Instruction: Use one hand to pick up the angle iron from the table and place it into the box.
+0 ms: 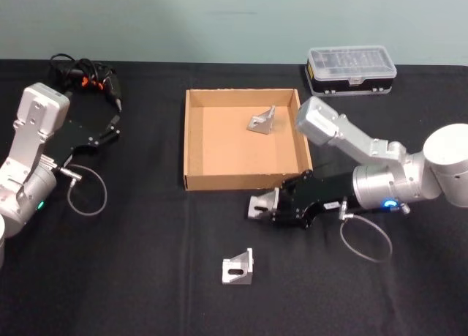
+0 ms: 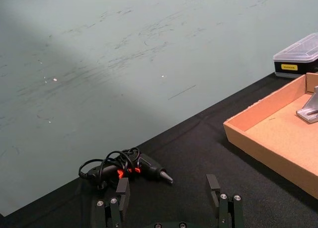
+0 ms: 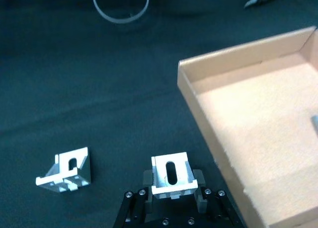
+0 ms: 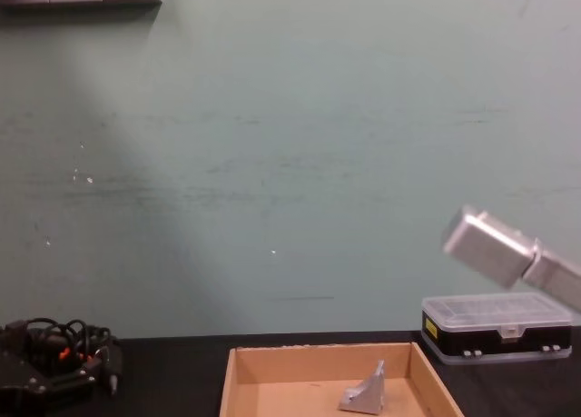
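Left gripper [image 1: 111, 125]: dark, by the left edge of the matte black table [image 1: 146, 277]; fingers [image 2: 121, 192] spread, empty.
Box [image 1: 194, 142]: shallow tan cardboard tray, table centre; a silver metal bracket [image 1: 262, 121] lies in its far right corner.
Loose angle iron [image 1: 238, 268]: silver, slotted, near the table's front edge.
Right gripper [image 1: 265, 205]: dark, fingers clamped on a second silver angle iron [image 3: 170, 174], just outside the box's near wall.

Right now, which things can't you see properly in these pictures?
Chest view: the box has its front cut off by the bottom edge.
Left wrist view: the angle iron in the box is cut by the picture's edge.
Right wrist view: the right end effector hides the lower sides of the held angle iron.
Head view: what is inside the case is too small to tell.
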Robot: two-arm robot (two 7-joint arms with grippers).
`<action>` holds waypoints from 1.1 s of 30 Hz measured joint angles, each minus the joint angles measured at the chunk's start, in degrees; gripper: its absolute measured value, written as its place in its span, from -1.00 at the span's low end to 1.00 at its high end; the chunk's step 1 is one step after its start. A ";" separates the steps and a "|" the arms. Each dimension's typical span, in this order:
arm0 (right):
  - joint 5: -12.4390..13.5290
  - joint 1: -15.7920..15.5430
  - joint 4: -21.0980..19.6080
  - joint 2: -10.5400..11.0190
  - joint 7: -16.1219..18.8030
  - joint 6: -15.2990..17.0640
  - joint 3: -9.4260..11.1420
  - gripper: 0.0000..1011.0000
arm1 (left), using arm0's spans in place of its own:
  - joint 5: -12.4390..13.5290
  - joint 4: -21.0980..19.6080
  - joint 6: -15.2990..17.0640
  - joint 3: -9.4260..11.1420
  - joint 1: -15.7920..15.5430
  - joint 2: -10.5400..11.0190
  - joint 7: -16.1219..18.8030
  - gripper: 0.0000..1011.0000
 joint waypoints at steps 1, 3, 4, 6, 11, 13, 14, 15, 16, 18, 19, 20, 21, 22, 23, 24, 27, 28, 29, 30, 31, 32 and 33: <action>0.00 0.00 0.00 0.00 0.00 0.00 0.00 -0.06 | 0.00 0.00 0.00 0.00 0.00 0.00 0.00 0.98; 1.00 0.00 -0.35 0.19 0.25 -0.50 0.72 -0.06 | 0.00 0.00 0.00 0.00 0.00 0.00 0.00 0.98; 1.41 0.00 -0.45 0.25 0.32 -0.68 0.98 -0.06 | 0.00 0.00 0.00 0.00 0.00 0.00 0.00 0.98; 3.08 0.04 -0.95 0.44 0.38 -1.35 2.15 -0.06 | 0.00 0.00 0.00 0.00 0.00 0.00 0.00 0.98; 5.49 0.30 -1.57 0.50 -0.56 -2.13 4.11 -0.06 | 0.00 0.00 0.00 0.00 0.00 0.00 0.00 0.98; 6.02 0.40 -1.61 0.38 -1.44 -2.51 4.77 -0.06 | 0.00 0.00 0.00 0.00 0.00 0.00 0.00 0.98; 6.29 0.46 -1.58 0.23 -2.28 -2.81 5.19 -0.06 | 0.00 0.00 0.00 0.00 0.00 0.00 0.00 0.98; 6.37 0.51 -1.48 0.09 -2.78 -2.95 5.41 -0.06 | 0.00 0.00 0.00 0.00 0.00 0.00 0.00 0.98; 6.41 0.54 -1.36 -0.03 -3.40 -3.06 5.60 -0.06 | 0.00 0.00 0.00 0.00 0.00 0.00 0.00 0.98; 6.37 0.66 -0.77 -0.58 -5.16 -3.18 6.10 -0.06 | 0.00 0.00 0.00 0.00 0.00 0.00 0.00 0.98; 6.33 0.69 -0.54 -0.78 -5.77 -3.18 6.23 -0.06 | 0.00 0.00 0.00 0.00 0.00 0.00 0.00 0.98; 6.26 0.73 -0.26 -0.99 -6.33 -3.17 6.33 -0.06 | 0.00 0.00 0.00 0.00 0.00 0.00 0.00 0.98; 5.89 0.80 0.38 -1.48 -7.43 -3.15 6.46 -0.06 | 0.00 0.00 0.00 0.00 0.00 0.00 0.00 0.98; 5.72 0.82 0.71 -1.74 -7.91 -3.12 6.52 -0.06 | 0.00 0.00 0.00 0.00 0.00 0.00 0.00 0.98; 5.32 0.88 1.26 -2.20 -8.67 -3.08 6.58 -0.06 | 0.00 0.00 0.00 0.00 0.00 0.00 0.00 0.98; 5.07 0.92 1.54 -2.44 -9.05 -3.06 6.59 -0.06 | 0.00 0.00 0.00 0.00 0.00 0.00 0.00 0.98; 4.06 1.08 2.79 -3.34 -10.04 -2.99 6.56 -0.06 | 0.00 0.00 0.00 0.00 0.00 0.00 0.00 0.98; 3.84 1.11 3.06 -3.57 -10.25 -2.99 6.54 -0.06 | 0.00 0.00 0.00 0.00 0.00 0.00 0.00 0.98; 3.60 1.15 3.32 -3.81 -10.37 -2.98 6.50 -0.06 | 0.00 0.00 0.00 0.00 0.00 0.00 0.00 0.98; 3.40 1.17 3.51 -3.98 -10.44 -2.98 6.46 -0.06 | 0.00 0.00 0.00 0.00 0.00 0.00 0.00 0.98; 2.94 1.23 4.05 -4.40 -10.61 -2.98 6.38 -0.06 | 0.00 0.00 0.00 0.00 0.00 0.00 0.00 0.98; 2.73 1.26 4.32 -4.58 -10.73 -2.96 6.36 -0.06 | 0.00 0.00 0.00 0.00 0.00 0.00 0.00 0.98; 2.54 1.28 4.59 -4.77 -10.80 -2.94 6.34 -0.06 | 0.00 0.00 0.00 0.00 0.00 0.00 0.00 0.98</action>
